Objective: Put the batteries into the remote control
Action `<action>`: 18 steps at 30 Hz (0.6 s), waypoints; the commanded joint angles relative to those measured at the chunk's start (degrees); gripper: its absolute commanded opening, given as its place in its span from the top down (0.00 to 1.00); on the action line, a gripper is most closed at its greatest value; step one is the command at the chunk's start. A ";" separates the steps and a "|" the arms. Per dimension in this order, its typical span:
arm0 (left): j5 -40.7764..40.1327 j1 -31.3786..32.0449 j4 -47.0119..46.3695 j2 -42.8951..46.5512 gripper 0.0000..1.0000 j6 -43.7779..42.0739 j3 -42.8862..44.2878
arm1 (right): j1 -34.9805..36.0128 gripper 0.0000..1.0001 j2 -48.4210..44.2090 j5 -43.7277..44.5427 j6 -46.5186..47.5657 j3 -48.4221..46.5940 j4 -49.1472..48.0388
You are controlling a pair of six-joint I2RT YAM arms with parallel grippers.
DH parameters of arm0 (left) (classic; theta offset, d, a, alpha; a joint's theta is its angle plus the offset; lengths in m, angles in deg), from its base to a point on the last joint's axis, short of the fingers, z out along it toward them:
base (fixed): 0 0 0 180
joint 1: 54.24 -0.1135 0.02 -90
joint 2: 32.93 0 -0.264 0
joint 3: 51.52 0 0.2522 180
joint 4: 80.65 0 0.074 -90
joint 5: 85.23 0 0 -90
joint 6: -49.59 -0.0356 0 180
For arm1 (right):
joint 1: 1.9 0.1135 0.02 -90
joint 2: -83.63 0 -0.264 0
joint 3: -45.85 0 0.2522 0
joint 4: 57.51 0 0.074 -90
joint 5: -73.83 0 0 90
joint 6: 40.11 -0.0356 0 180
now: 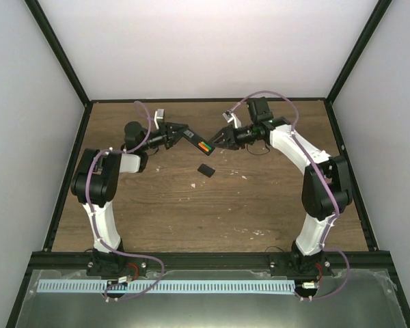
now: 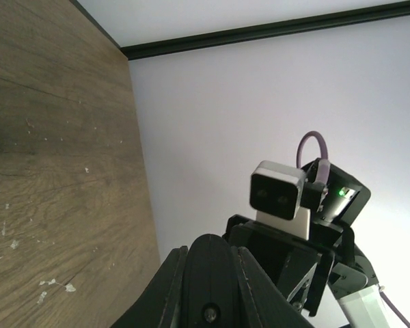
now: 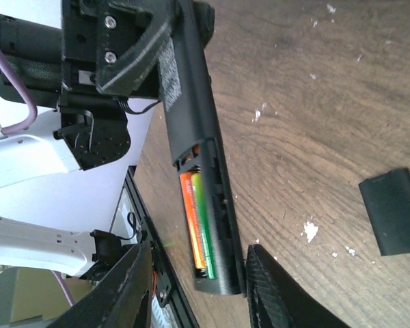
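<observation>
The left gripper [image 1: 169, 133] was clamped on one end of the remote control [image 3: 190, 102], holding it above the table [image 1: 260, 205] with its long axis running straight out toward the right gripper [image 3: 199, 251]. That gripper's fingers [image 3: 273, 294] stood apart, straddling the remote's free end, where both batteries [image 3: 197, 219] lay side by side in the open bay (the loose cover [image 3: 395, 208] lay on the table off to one side). The right hand therefore looked nearer for any seating press.

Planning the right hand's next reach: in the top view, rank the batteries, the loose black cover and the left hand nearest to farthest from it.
1. batteries, in the open bay of the remote control, beside the right hand.
2. black cover, flat on the table, toward the near edge.
3. left hand, farther left, gripping the remote's other end.
</observation>
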 commanded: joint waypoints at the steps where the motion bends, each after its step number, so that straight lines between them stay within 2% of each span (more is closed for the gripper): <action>1: 0.20 -0.40 -1.50 0.49 1.00 -1.79 -0.04 | -0.41 0.68 -2.14 -3.71 0.07 -1.82 -2.75; 13: 2.92 0.89 -7.98 -1.89 1.00 3.18 2.35 | 0.03 0.63 0.52 -4.56 0.90 -2.55 -1.69; 15: 2.76 0.42 -7.41 -1.67 1.00 2.54 1.82 | 0.02 0.63 -0.49 -1.59 1.32 -2.93 -1.20; 18: 1.91 -1.48 -6.19 -0.89 1.00 1.32 -0.62 | 0.01 0.62 -2.78 9.83 3.21 -3.49 1.87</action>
